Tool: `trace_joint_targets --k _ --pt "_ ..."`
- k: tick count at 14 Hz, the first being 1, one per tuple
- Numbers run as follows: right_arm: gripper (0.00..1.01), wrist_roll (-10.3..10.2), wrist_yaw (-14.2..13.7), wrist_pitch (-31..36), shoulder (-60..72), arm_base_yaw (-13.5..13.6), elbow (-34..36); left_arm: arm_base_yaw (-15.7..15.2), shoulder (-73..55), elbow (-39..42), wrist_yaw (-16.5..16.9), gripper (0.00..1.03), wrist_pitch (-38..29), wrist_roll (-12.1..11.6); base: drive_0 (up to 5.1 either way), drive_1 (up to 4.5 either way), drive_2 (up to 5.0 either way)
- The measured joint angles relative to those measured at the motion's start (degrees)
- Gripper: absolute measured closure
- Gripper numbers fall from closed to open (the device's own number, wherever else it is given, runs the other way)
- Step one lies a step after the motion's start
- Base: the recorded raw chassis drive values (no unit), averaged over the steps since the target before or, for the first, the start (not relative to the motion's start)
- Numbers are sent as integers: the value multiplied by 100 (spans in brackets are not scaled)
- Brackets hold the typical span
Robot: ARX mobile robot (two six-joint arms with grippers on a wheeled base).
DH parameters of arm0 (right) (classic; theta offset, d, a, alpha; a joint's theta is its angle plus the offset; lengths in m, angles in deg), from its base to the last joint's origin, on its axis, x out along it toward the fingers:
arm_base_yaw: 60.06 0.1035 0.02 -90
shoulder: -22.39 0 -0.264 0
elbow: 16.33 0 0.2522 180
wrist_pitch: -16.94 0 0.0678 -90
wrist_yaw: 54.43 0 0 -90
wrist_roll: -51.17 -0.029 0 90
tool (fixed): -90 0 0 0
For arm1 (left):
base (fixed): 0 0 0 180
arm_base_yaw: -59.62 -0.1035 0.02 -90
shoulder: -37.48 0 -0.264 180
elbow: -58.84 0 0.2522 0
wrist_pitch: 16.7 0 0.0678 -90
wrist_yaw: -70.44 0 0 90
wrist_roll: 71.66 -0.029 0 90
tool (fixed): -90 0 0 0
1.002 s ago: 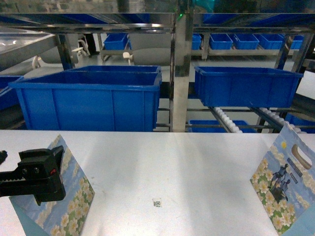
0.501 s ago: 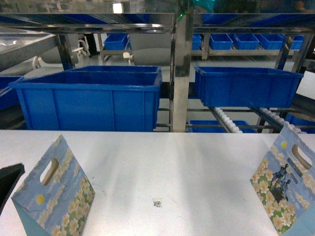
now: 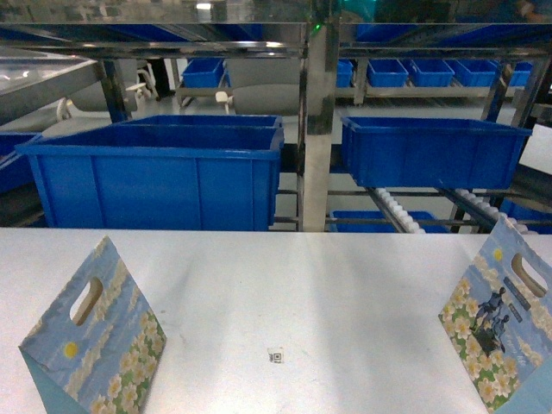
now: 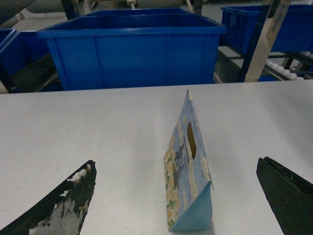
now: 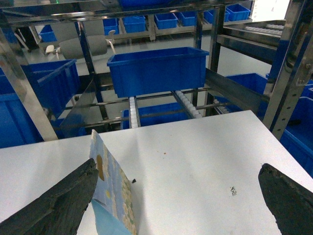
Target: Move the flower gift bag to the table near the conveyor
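Two flower gift bags are up on the bench [image 3: 285, 285] right now, both standing. The left bag [image 3: 95, 341] stands apart from the left gripper [image 4: 178, 196], dead centre between its fingers [image 4: 63, 203], which are spread wide with daylight on both sides of the paper. No contact at all. The right bag [image 3: 504, 315] stands just inside the right gripper's [image 5: 178, 196] left finger [image 5: 54, 205], and that pair is also splayed wide, holding nothing.

My read: both bags look delivered, with the conveyor [image 3: 414, 211] just beyond the bench's far edge, so this is the release-and-clear stage. The next move probably calls for a straight pull away, fingers kept apart so they don't clip a bag.

Each bag points its folded handle edge upward. In the left wrist view, the left bag's top edge rises away from the fingers toward the blue bin [image 4: 132, 46].
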Motion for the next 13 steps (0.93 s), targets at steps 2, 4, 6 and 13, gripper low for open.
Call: trace_joint_targets --k 2,4,6,13 --pt "19 280 837 1056 -103 -160 352 -17 -28 236 -68 14 -1117 -114 0 0 0" --pt "47 457 868 874 -494 127 525 -354 651 284 153 41 -1460 -140 0 0 0" --pt "74 514 219 601 -892 778 605 -603 1117 286 398 68 -957 -140 0 0 0" --pt "99 551 140 -17 -1757 831 761 -1283 2319 286 1121 101 184 -157 0 0 0"
